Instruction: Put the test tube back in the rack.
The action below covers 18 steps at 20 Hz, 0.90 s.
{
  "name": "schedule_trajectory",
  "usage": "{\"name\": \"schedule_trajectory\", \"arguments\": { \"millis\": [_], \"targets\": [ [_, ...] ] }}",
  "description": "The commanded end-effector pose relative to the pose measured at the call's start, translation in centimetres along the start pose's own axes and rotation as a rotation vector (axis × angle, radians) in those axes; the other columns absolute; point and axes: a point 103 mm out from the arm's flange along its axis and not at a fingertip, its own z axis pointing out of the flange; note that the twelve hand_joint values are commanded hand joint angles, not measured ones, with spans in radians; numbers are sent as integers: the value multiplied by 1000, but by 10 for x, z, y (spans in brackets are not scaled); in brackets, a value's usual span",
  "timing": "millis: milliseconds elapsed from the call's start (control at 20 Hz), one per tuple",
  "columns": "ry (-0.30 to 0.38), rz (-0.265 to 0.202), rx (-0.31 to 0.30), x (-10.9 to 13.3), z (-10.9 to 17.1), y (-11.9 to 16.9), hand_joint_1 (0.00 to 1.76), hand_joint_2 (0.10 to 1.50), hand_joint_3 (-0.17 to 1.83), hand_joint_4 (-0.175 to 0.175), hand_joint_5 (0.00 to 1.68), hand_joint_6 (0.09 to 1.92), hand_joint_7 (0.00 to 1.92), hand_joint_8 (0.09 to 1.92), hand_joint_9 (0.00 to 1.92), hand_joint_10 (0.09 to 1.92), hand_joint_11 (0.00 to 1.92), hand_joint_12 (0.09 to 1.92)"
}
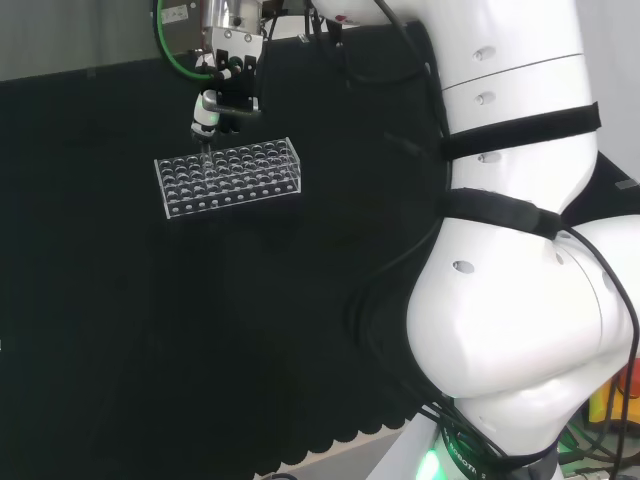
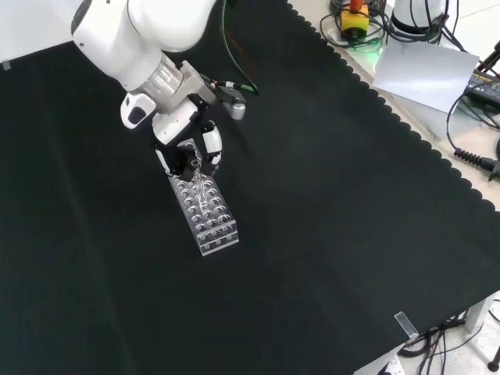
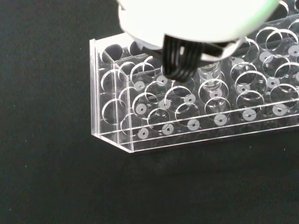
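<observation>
A clear plastic rack (image 1: pixel 230 178) with several rows of holes lies on the black cloth, long side across the head view. The hand (image 1: pixel 228 88) hangs just above the rack's far left part, its fingers curled together and pointing down. A thin clear test tube (image 1: pixel 205 143) hangs upright from the fingertips, its lower end at the rack's top plate. In the front view the hand (image 2: pixel 190 150) is over the rack's upper end (image 2: pixel 207 212), with the tube (image 2: pixel 200 176) faint below it. In the wrist view the rack (image 3: pixel 140 140) is close, and the tube (image 3: pixel 210 80) stands in a hole.
The arm's big white links (image 1: pixel 510 250) take up the right of the head view. Black cloth (image 2: pixel 328 219) spreads bare around the rack. Beyond the cloth's scalloped edge lie cables, a grey sheet (image 2: pixel 426 74) and a small yellow and red device (image 2: pixel 355 17).
</observation>
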Motion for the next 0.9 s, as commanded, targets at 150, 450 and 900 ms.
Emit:
{"name": "schedule_trajectory", "arguments": {
  "millis": [150,450,900],
  "targets": [
    [6,-14,33,9,22,4,1438,538,807,-175,1289,655,1346,699,1331,645,1232,882],
    [7,-11,53,8,32,5,1438,538,807,-175,1289,655,1346,700,1331,644,1232,882],
    [73,-24,90,-5,19,2,1303,772,498,-175,1156,772,1214,773,1388,721,1073,1171]
  ]
}}
